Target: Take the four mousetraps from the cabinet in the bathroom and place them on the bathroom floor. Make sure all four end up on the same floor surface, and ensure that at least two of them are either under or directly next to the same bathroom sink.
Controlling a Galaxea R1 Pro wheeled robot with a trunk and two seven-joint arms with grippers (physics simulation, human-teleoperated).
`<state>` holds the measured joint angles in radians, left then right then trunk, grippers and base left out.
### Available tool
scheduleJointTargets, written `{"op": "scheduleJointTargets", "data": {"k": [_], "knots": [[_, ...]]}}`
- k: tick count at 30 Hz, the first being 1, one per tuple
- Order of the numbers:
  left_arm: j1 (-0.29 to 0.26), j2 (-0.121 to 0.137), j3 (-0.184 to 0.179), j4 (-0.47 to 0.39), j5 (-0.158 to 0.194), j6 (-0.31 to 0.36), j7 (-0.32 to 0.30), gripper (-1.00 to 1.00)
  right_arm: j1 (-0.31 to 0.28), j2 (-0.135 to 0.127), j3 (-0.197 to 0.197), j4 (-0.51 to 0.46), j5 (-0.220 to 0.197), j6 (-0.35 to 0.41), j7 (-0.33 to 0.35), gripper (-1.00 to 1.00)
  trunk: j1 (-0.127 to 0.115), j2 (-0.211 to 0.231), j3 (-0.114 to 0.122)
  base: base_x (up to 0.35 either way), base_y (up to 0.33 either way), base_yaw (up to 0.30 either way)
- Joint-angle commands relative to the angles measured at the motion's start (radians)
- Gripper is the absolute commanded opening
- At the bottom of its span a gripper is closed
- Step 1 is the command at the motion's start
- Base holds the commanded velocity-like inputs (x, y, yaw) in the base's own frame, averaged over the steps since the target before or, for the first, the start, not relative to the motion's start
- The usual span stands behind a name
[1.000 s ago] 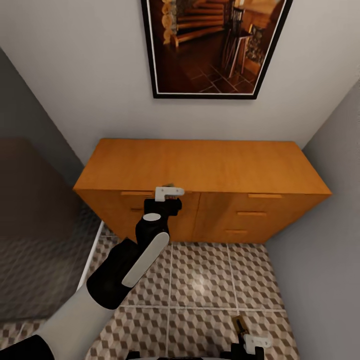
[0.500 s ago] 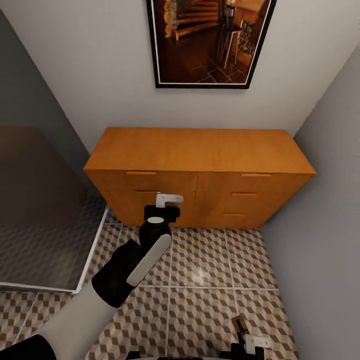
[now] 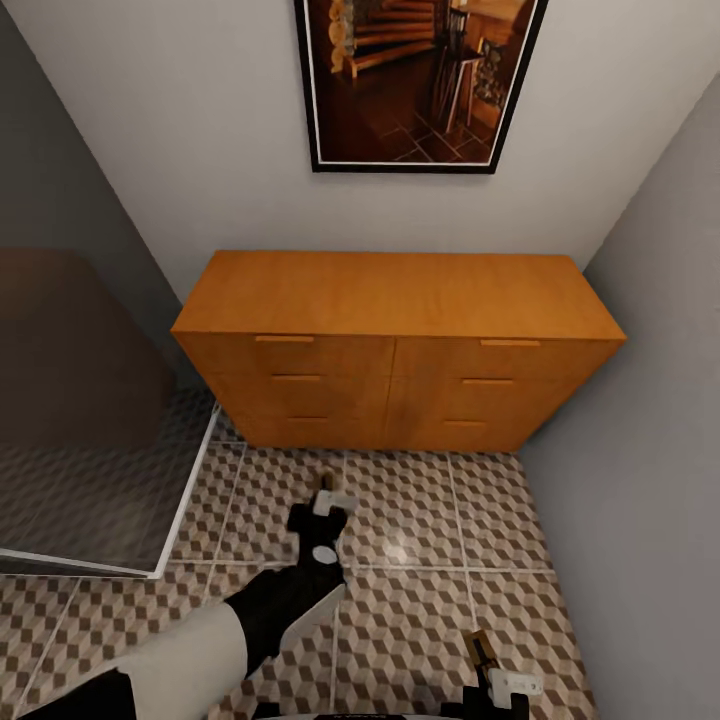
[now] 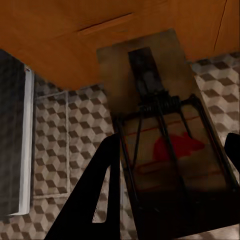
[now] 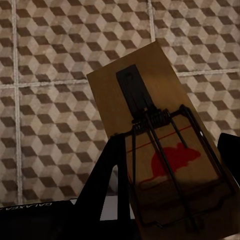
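Left gripper [image 3: 325, 500] pinches a mousetrap [image 4: 165, 145], long axis running out along the fingers toward the cabinet [image 3: 398, 345]. Right gripper [image 3: 500, 672] clamps a second mousetrap [image 5: 165, 160] low over the bathroom floor [image 3: 430, 560]. Right is nearer the tiles.

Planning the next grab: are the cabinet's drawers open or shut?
Shut: the cabinet shows all six drawer fronts flush, none pulled out.

The cabinet [image 3: 400, 345] stands shut against the wall. The left gripper [image 3: 327, 497] hangs low over the bathroom floor [image 3: 420, 600], maybe holding something small.
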<state>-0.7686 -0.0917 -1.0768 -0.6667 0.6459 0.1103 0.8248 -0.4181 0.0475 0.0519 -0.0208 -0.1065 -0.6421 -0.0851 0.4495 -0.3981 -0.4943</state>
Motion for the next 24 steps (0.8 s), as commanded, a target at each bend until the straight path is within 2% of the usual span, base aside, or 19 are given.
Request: {"op": "scheduleJointTargets", "data": {"k": [1, 3, 6, 8, 12, 14, 17, 20, 22, 24], "knots": [[0.003, -0.001, -0.028, 0.041, -0.002, -0.032, -0.011, -1.0, -0.001, 0.0, 0.006, 0.001, -0.01, -0.004, 0.0, -1.0, 0.001, -0.002, -0.001, -0.002, 0.0, 0.0], [0.03, -0.005, -0.075, 0.163, 0.008, -0.135, -0.092, -1.0, -0.001, 0.0, 0.006, 0.001, -0.01, -0.004, 0.0, -1.0, 0.001, -0.002, -0.001, -0.001, 0.0, 0.0], [0.08, -0.004, -0.099, 0.26, 0.028, -0.201, -0.191, -1.0, -0.001, -0.001, 0.006, 0.001, -0.01, -0.004, 0.001, -1.0, 0.001, -0.002, -0.001, 0.0, 0.0, 0.0], [0.106, 0.0, -0.103, 0.291, 0.034, -0.248, -0.215, -1.0, -0.001, -0.002, 0.006, 0.001, -0.01, -0.004, 0.0, -1.0, 0.001, -0.002, -0.001, 0.0, 0.0, 0.0], [0.156, 0.009, -0.107, 0.374, 0.038, -0.427, -0.26, -1.0, -0.001, -0.008, 0.006, 0.001, -0.009, -0.005, 0.0, -1.0, 0.001, -0.002, -0.001, 0.0, 0.0, 0.0], [0.188, 0.011, -0.108, 0.445, 0.039, -0.53, -0.323, -1.0, -0.001, -0.011, 0.006, 0.0, -0.008, -0.005, 0.0, -1.0, 0.001, -0.002, -0.001, 0.0, 0.0, 0.0], [0.224, 0.013, -0.108, 0.539, 0.04, -0.624, -0.402, -1.0, -0.001, -0.017, 0.007, 0.0, -0.007, -0.006, 0.0, -1.0, 0.001, -0.002, -0.001, 0.0, 0.0, 0.0], [0.25, 0.014, -0.108, 0.608, 0.042, -0.711, -0.439, -1.0, -0.001, -0.019, 0.008, 0.0, -0.004, -0.007, 0.001, -1.0, 0.001, -0.002, -0.001, 0.0, 0.0, 0.0], [0.269, 0.016, -0.107, 0.654, 0.043, -0.78, -0.452, -1.0, -0.001, -0.02, 0.011, 0.0, 0.012, -0.007, 0.001, -1.0, 0.001, -0.002, -0.001, 0.0, 0.0, 0.0], [0.293, 0.019, -0.107, 0.698, 0.043, -0.849, -0.46, -1.0, -0.001, -0.021, 0.017, 0.001, 0.052, -0.008, 0.001, -1.0, 0.001, -0.002, -0.001, 0.0, 0.0, 0.0]]}}
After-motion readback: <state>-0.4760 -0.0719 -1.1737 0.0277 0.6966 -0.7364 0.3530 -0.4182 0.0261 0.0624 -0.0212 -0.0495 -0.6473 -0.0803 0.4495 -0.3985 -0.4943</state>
